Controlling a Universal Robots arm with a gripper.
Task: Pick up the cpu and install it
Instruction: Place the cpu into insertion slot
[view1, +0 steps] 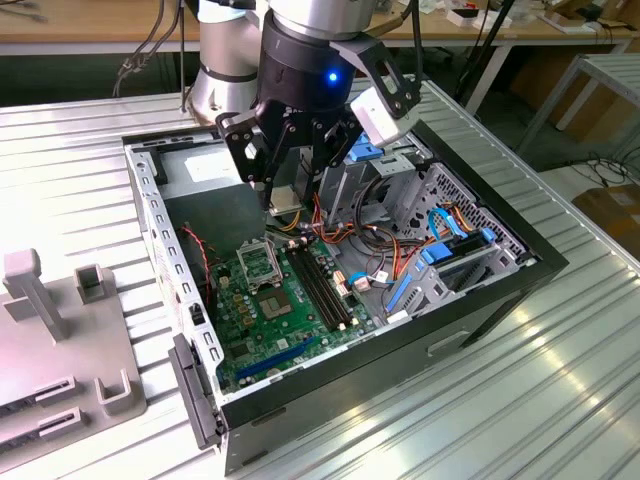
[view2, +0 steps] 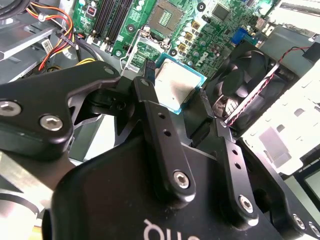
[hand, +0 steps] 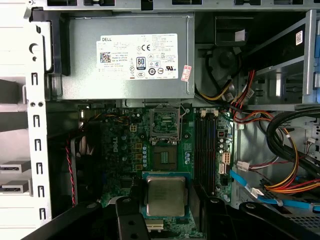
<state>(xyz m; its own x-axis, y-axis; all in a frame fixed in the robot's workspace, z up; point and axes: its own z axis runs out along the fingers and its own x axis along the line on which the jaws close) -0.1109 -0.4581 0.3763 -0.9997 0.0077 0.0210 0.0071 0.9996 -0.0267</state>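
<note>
Pickup is done: the end effector (view1: 290, 195) is clamped on the cpu (hand: 165, 196), held above the green board (hand: 131, 150), while the metal-framed socket (hand: 164, 122) looks empty, installation not yet done

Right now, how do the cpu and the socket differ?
The cpu has a plain silvery top; the socket is a metal frame with a dark centre. The cpu is gripped in the hand above the motherboard; the socket sits mounted on it. Both are square.
</note>
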